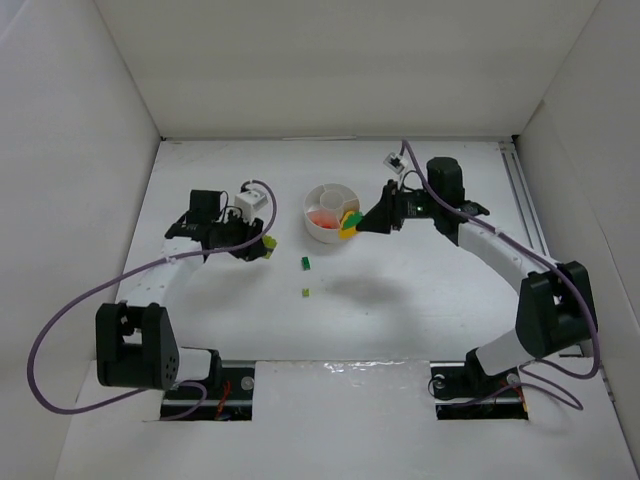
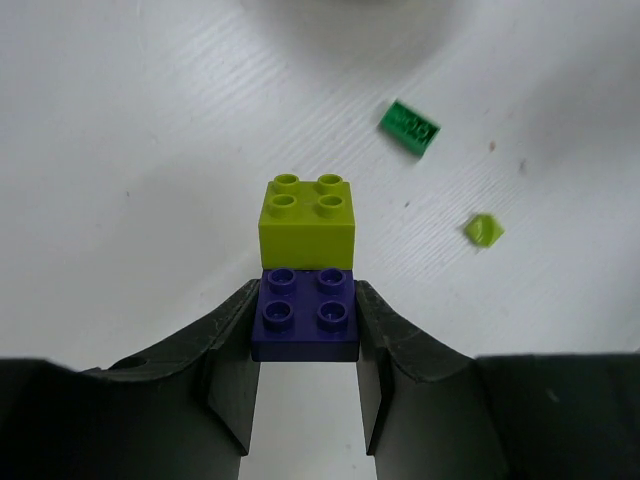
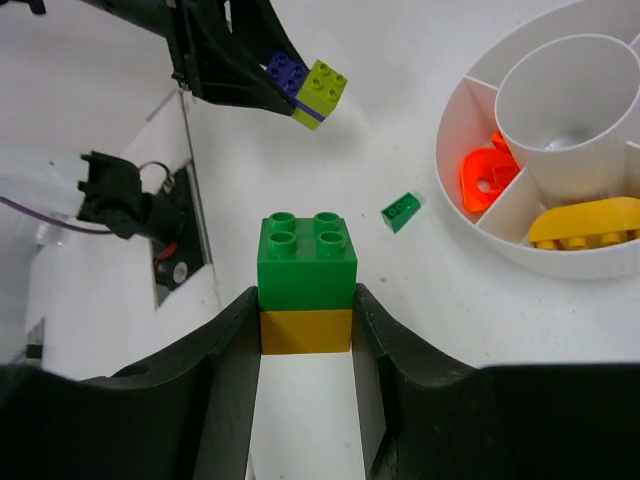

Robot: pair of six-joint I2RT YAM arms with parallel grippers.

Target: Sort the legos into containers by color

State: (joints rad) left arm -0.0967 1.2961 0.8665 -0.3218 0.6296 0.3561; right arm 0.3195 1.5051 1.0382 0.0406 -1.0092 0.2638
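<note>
Table (image 1: 420, 300) open beside dish (image 1: 320, 236), bricks (image 1: 305, 264) midway

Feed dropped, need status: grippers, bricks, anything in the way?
Left gripper shut on purple brick, lime brick attached. Right gripper shut on yellow brick, green brick on top. One small green brick loose on table, clear of both.

There is a lime brick (image 2: 311, 222), a purple brick (image 2: 305, 318), a green brick (image 3: 306, 262), a yellow brick (image 3: 305, 331) and a white dish (image 3: 470, 230).

We see smooth, glossy plastic on the purple brick (image 2: 305, 318), lime brick (image 2: 310, 225), green brick (image 3: 307, 255) and yellow brick (image 3: 305, 332); the dish (image 3: 505, 252) is smooth plastic, the counter (image 2: 130, 180) matt, finely grained
</note>
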